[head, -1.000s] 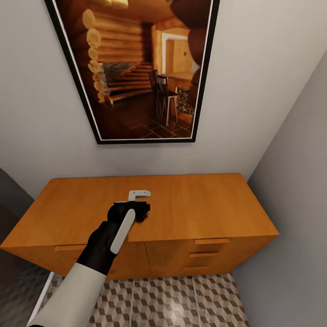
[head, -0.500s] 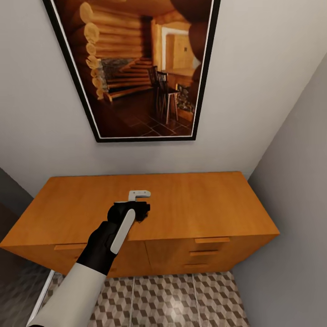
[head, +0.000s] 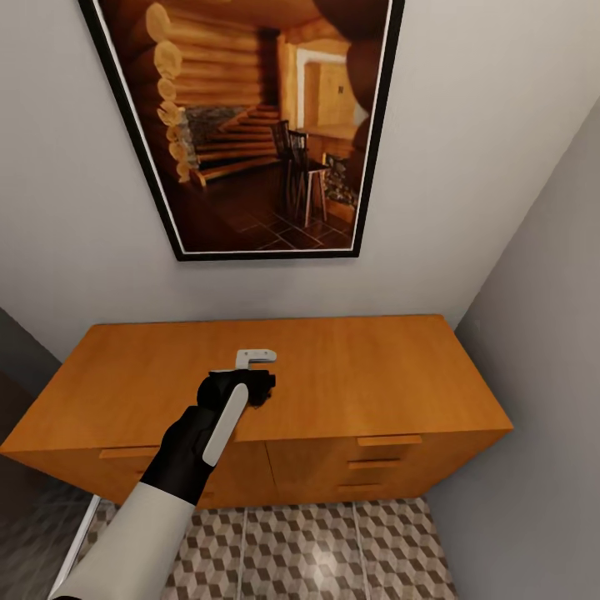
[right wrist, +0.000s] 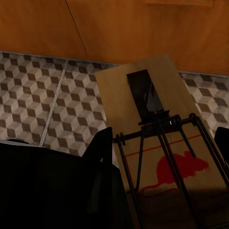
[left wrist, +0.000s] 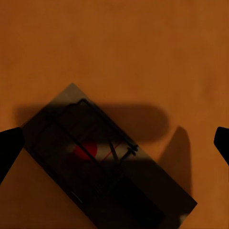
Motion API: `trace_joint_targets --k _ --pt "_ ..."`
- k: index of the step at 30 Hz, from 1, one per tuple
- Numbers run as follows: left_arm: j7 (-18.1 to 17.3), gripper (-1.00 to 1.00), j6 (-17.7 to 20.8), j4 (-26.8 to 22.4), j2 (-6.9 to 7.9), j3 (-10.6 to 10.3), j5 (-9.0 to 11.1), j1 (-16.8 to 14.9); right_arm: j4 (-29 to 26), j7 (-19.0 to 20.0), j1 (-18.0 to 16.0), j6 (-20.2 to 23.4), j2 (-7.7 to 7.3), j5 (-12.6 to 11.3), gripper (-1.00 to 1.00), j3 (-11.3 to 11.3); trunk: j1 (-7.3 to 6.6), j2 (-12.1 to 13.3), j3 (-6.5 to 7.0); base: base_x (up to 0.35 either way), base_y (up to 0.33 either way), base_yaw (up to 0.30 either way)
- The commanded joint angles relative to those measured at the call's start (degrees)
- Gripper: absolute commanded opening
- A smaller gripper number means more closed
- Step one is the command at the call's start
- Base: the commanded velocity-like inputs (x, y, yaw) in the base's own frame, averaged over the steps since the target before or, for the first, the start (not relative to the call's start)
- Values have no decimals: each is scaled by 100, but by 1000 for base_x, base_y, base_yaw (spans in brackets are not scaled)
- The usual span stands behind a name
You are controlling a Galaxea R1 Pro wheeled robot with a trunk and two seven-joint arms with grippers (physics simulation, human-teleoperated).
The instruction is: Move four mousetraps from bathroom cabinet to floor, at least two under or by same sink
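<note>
Nothing has shifted since the earlier frames. Nearest, at 6 o'clock, lies the cube-patterned bathroom floor [head: 333,554]. Beyond it, the left gripper [head: 257,377] hovers over the cabinet [head: 375,383] top, jaws spread above a mousetrap [left wrist: 102,160] lying flat. The right gripper [right wrist: 162,143] pinches another mousetrap [right wrist: 157,138] above the tiles. A framed picture [head: 250,125] hangs at 12 o'clock.

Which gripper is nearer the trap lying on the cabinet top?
Left. The left gripper hangs open right above that trap, fingers either side. The right gripper is well above the floor before the cabinet, holding a second trap.
</note>
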Motion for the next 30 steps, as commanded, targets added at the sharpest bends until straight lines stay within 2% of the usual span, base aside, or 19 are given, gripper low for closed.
trace_joint_targets --k 1,30 --pt "57 100 14 -5 1 -6 65 -5 3 23 -4 -18 -1 -55 -100 41 3 -10 -10 -16 0 0" --pt "57 100 14 27 1 -6 75 -5 3 14 -5 -18 -6 -55 -100 39 3 -10 -10 -21 0 0"
